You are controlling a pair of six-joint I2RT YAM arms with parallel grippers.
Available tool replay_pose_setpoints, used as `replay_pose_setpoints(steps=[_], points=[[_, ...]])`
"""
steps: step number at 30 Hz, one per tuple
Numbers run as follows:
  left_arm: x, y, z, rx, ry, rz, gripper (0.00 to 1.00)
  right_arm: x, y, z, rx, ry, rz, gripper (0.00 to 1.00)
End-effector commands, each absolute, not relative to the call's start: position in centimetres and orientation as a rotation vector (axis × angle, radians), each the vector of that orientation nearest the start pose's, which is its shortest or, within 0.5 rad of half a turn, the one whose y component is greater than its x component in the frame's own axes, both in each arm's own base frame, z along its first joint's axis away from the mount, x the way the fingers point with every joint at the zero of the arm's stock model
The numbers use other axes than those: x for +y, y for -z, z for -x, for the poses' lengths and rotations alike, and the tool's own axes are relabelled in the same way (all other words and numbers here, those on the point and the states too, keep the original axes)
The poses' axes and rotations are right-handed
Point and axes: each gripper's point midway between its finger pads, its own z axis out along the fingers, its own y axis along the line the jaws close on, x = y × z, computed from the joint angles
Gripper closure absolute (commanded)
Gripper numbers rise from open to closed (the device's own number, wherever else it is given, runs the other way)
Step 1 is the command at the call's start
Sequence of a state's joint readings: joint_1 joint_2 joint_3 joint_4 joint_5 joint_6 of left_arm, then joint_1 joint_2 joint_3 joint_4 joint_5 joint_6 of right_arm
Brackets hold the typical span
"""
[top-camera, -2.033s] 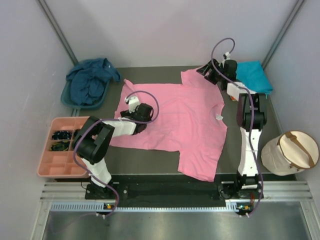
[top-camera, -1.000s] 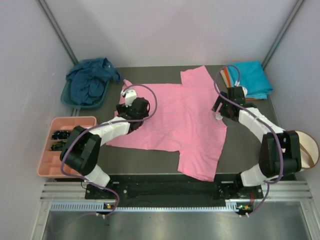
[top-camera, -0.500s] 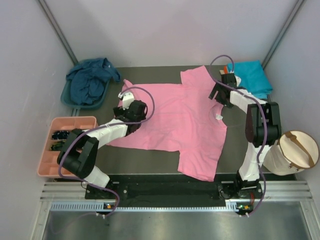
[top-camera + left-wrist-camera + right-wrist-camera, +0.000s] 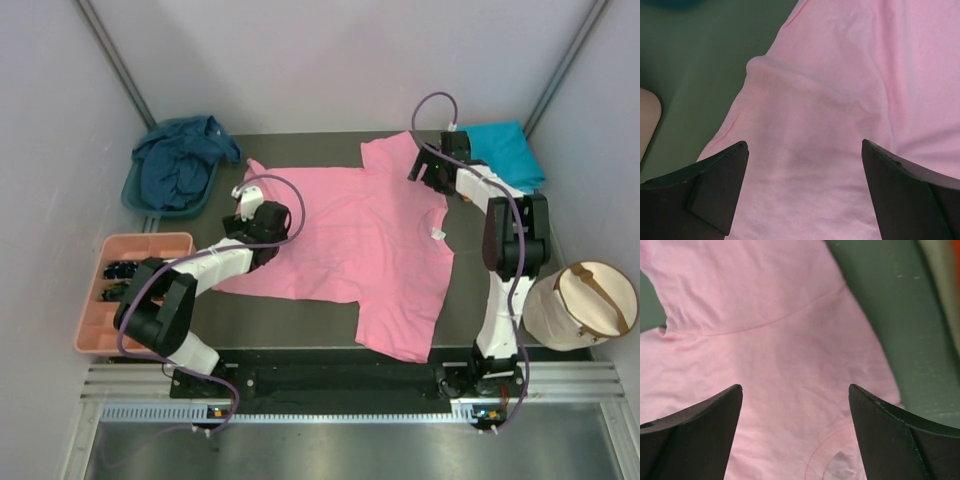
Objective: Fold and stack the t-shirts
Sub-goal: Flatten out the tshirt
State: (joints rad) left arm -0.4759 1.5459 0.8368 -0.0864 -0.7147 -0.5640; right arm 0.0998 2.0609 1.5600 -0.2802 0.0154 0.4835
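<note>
Top external view: pink t-shirt (image 4: pixel 350 240) lies spread at frame centre. Left pincer (image 4: pixel 258 208), fully open and empty, hovers over its left edge. Right pincer (image 4: pixel 428 165), open and empty, has shifted from collar to upper sleeve; a folding grasp is probably next.

Probably a lab: white-walled robot table (image 4: pixel 290 322)

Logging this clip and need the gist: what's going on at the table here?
Two robot arms are working on a bright pink t-shirt that is spread flat on the table, with no fold made yet. The left gripper is open over the hem side near its middle. The right gripper is open over the far sleeve and shoulder by the collar. Neither holds cloth. A navy t-shirt lies crumpled in a teal basin. A turquoise t-shirt sits folded at the far right.
</note>
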Motion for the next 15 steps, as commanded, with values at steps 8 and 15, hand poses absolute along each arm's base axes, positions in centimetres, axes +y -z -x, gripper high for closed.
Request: replay_pose_setpoints(steps=[8,15], points=[[-7.6,-8.4,-37.1,2.090,-0.247,0.456,0.01,9.7,-7.7,-56.5,2.372,-0.441,-0.338,0.13],[-6.8,-8.4,-36.8,2.088,-0.266,0.472,0.01,9.7,-5.0,-58.0,2.469,-0.416,-0.376,0.13]])
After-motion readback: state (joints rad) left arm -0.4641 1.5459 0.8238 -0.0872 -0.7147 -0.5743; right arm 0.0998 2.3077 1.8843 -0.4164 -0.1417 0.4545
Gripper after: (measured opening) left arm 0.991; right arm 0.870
